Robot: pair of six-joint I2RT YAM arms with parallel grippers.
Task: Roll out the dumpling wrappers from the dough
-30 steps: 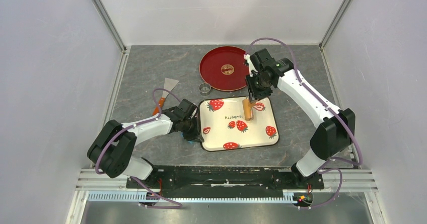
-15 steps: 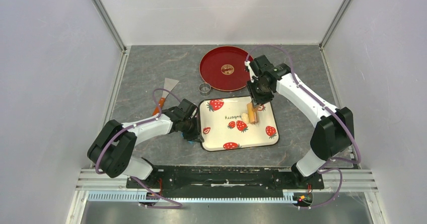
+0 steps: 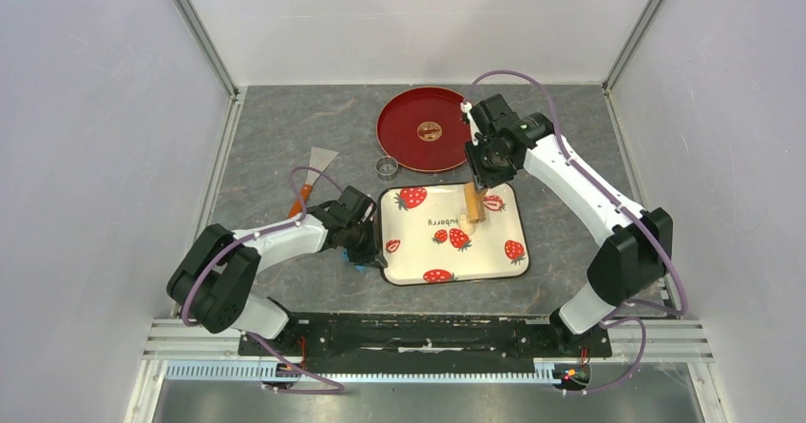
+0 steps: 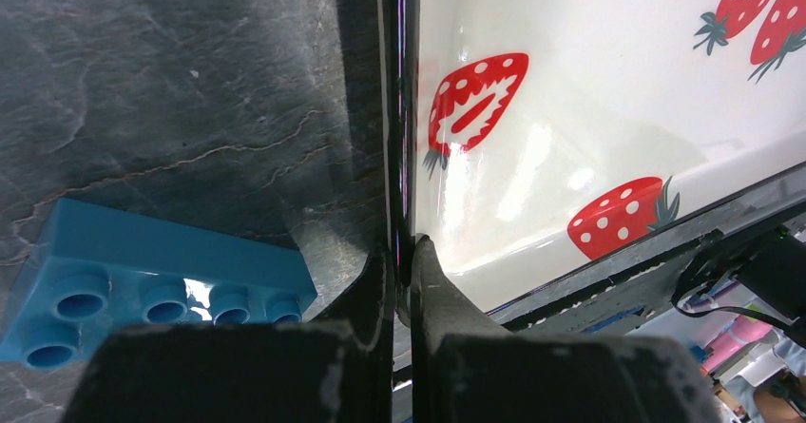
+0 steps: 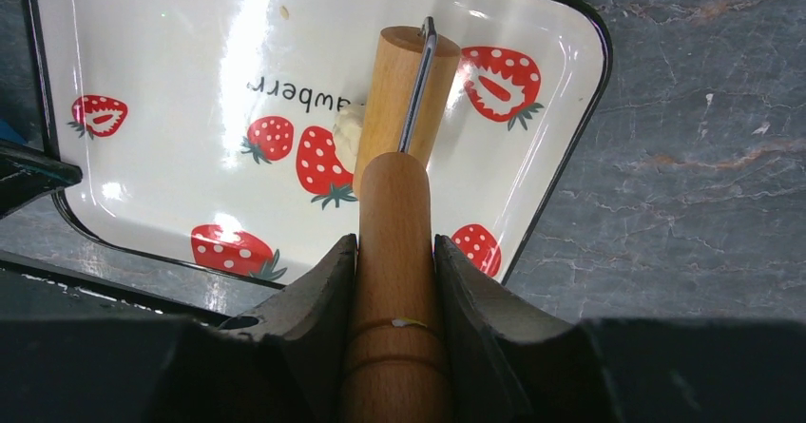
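Note:
My right gripper is shut on the wooden handle of a small rolling pin, whose roller rests on the strawberry-print tray. A pale cream piece of dough, the dumpling wrapper, peeks out at the roller's left side and is mostly hidden under it. In the top view the right gripper and rolling pin are at the tray's far right part. My left gripper is shut on the tray's left rim, also in the top view.
A red round plate lies behind the tray. A small metal ring stands at the plate's near left. A scraper with an orange handle lies at the left. A blue brick sits beside the left gripper.
The right gripper moved the rolling pin slightly toward the near side over the dough, then back toward the far side. The left gripper kept its hold on the tray rim.

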